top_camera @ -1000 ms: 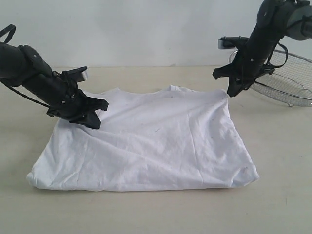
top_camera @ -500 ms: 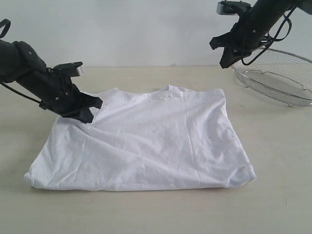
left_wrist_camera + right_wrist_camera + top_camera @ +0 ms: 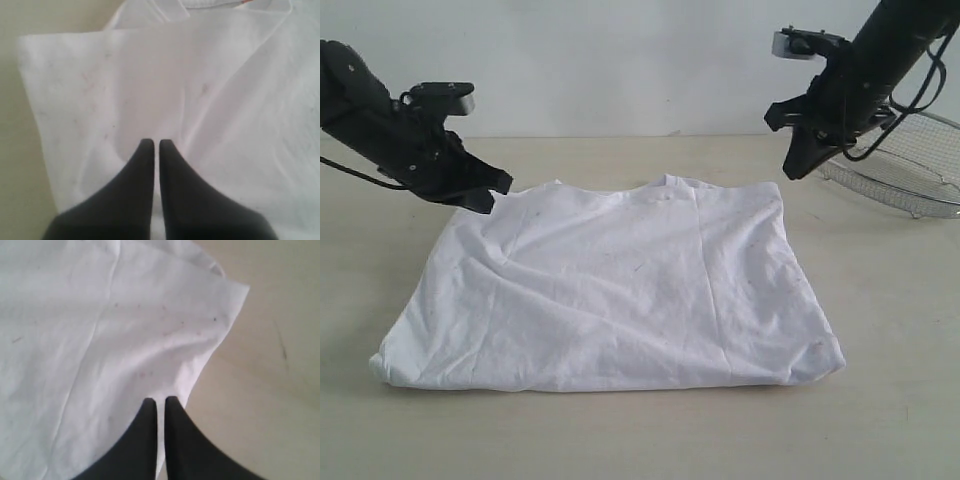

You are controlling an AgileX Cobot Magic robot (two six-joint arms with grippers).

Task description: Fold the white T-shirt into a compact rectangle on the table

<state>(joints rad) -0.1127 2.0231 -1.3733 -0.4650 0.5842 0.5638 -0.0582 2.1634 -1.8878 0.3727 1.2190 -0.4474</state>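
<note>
Wide pale tabletop, and the white T-shirt lies folded flat at its centre, wire basket off to the far right. Over the shirt's far-left corner the left fingers are pressed together, empty. The right fingers are likewise pressed together, above the far-right corner. The orange tag at the collar is too small to read.

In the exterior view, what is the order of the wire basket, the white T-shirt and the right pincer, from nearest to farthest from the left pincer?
1. White T-shirt: middle of the table; its far left corner lies right beside the left pincer.
2. Right pincer: raised near the shirt's far right corner.
3. Wire basket: beyond that, at the far right.
</note>
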